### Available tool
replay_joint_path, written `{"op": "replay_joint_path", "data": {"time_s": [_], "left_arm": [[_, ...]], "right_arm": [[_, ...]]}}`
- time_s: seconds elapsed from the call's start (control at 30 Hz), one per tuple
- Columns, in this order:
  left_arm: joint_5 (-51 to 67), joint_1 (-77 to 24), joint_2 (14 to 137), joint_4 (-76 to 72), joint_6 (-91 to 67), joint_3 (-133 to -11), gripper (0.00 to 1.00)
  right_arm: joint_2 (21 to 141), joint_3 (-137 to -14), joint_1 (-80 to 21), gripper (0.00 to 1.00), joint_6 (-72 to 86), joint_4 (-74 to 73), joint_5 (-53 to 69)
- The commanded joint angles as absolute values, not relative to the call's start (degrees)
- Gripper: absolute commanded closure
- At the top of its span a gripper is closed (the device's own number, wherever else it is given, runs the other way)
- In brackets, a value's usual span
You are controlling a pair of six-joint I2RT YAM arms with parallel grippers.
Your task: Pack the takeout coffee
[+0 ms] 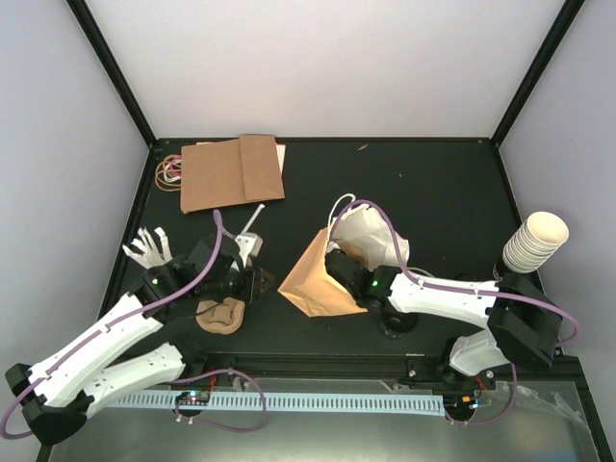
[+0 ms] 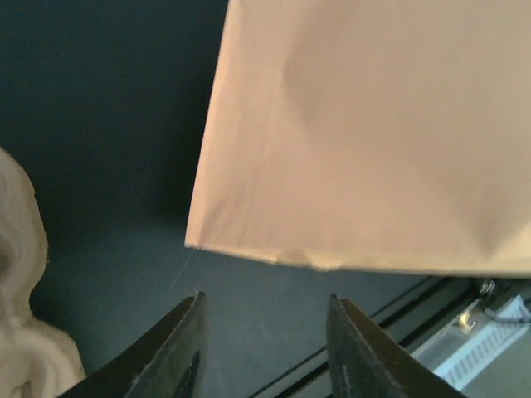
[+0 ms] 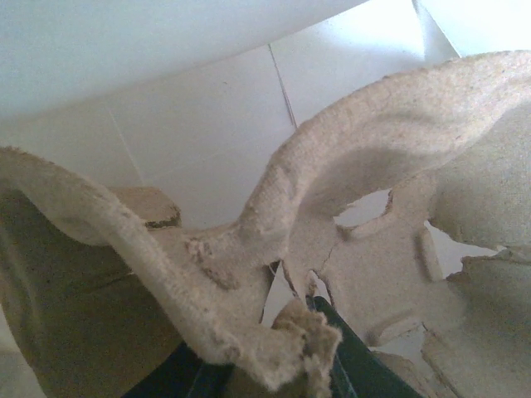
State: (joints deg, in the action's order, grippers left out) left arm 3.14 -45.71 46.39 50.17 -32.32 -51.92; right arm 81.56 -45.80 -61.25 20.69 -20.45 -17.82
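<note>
The takeout coffee is hidden or out of view. A brown paper bag lies on its side mid-table, its white-lined mouth facing back right. My right gripper reaches into that mouth. In the right wrist view it is shut on the torn rim of a moulded-pulp cup tray, inside the bag's white lining. My left gripper hovers just left of the bag. In its own view it is open with nothing between the fingers, a short way from the bag's folded bottom.
Another pulp piece lies under my left wrist and shows as the pulp piece at that view's left edge. Flat brown bags and rubber bands sit at the back left, white cutlery at the left, stacked cream cups at the right.
</note>
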Motion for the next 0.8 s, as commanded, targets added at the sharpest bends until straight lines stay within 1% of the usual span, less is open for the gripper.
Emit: {"op": "replay_joint_path", "data": {"time_s": [0.0,0.1,0.13,0.33,0.6,0.77], "left_arm": [[10.49,-45.48,43.84,51.31,-38.35,-48.67,0.68],[10.47,-45.47,44.91,52.54,-38.51,-47.52,0.92],[10.25,-45.49,45.57,52.63,-38.54,-46.98,0.97],[11.69,-45.45,52.36,48.50,-38.83,-42.53,0.99],[11.94,-45.46,58.25,39.21,-40.17,-37.26,0.99],[13.31,-45.48,61.58,30.23,-41.66,-34.07,0.98]], "right_arm": [[80.71,-45.00,-61.17,0.76,20.57,-19.98,-16.49],[80.81,-45.00,-61.17,0.76,20.49,-19.69,-16.20],[80.85,-45.08,-61.17,0.76,20.40,-19.62,-16.02],[81.08,-45.60,-61.17,0.76,19.87,-19.89,-15.40],[80.45,-45.46,-61.16,0.76,18.91,-20.03,-14.15],[80.42,-45.53,-61.17,0.76,18.55,-19.95,-13.38]]}}
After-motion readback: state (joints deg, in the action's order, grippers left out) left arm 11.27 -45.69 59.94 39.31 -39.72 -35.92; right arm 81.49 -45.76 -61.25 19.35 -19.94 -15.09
